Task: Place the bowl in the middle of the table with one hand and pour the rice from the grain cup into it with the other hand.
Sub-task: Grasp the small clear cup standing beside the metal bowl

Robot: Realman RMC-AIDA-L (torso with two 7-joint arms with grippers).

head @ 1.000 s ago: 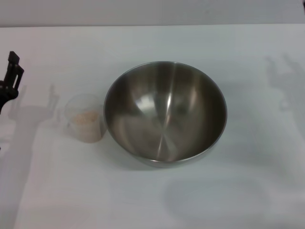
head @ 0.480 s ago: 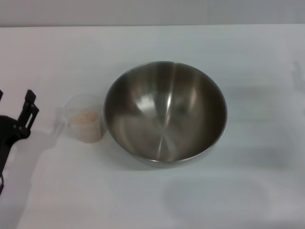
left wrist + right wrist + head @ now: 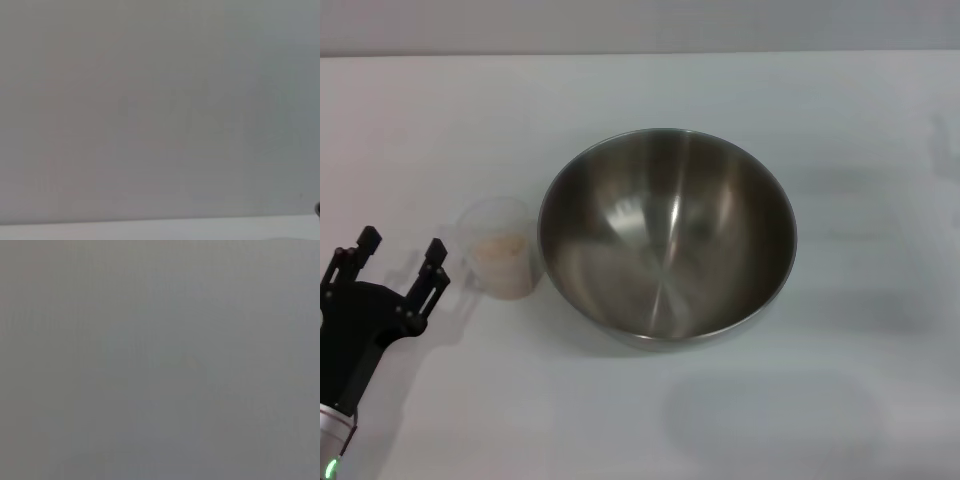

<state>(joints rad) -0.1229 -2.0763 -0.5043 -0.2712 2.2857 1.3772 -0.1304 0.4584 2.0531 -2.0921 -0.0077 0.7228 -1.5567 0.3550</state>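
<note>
The large steel bowl (image 3: 667,235) stands upright near the middle of the white table (image 3: 650,90), with nothing inside it. Just to its left sits the small clear grain cup (image 3: 500,247), and pale rice (image 3: 503,249) shows in it. My left gripper (image 3: 401,256) is at the lower left of the head view, open, its two black fingers pointing away from me, a short way to the left of the cup and not touching it. My right gripper is out of view. Both wrist views show mostly plain grey, the left one also a strip of white table along the bottom.
A grey wall runs along the table's far edge (image 3: 640,52). Faint shadows lie on the tabletop at the right (image 3: 880,190) and in front of the bowl.
My left gripper has come in from the left edge, moving nearer to me and rightward toward the grain cup. The shadows at the right have faded. Bowl and cup have not moved.
</note>
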